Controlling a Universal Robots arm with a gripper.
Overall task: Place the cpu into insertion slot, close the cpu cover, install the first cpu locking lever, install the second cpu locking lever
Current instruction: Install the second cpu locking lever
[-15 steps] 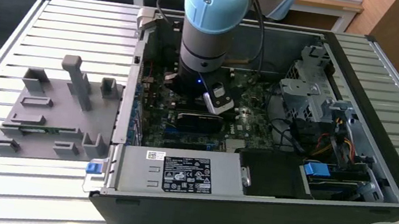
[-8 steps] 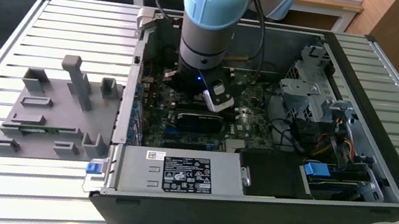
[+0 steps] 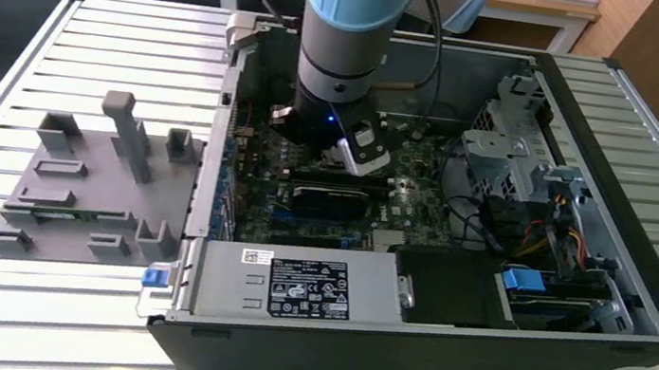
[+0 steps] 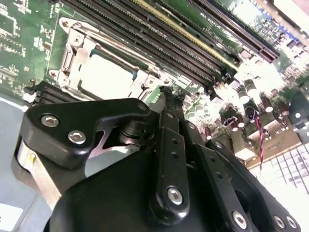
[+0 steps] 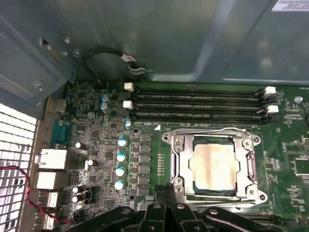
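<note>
Hovering just above the socket area, the gripper (image 4: 170, 94) shows its fingers drawn together to a narrow tip with nothing between them; in the first wrist view the same fingertips (image 5: 166, 191) sit pressed side by side at the near edge of the socket frame. Jaws read as closed and empty.

The cpu (image 5: 214, 166) lies seated flat in the insertion slot (image 5: 178, 181), its tan-silver face up and level. The cpu cover (image 5: 250, 164) is down around it, the chip's face showing through the open centre. In the second wrist view the chip (image 4: 107, 77) appears just beyond the fingertips, framed by the same cover (image 4: 72, 50). A thin wire lever (image 5: 212, 130) runs along the socket side nearest the memory slots; whether it is latched cannot be told.

Long black memory slots (image 5: 198, 101) lie just beside the socket on the green motherboard (image 5: 294, 150). A row of small capacitors (image 5: 121, 157) stands on the other side.

In the exterior view the arm (image 3: 344, 43) reaches down into the open computer case (image 3: 619, 309), which lies on a slatted table (image 3: 132, 35). The power supply (image 3: 297, 286) sits in the case's near part. A grey fixture block (image 3: 88, 182) rests on the table at the exterior view's left, well apart from the gripper.
</note>
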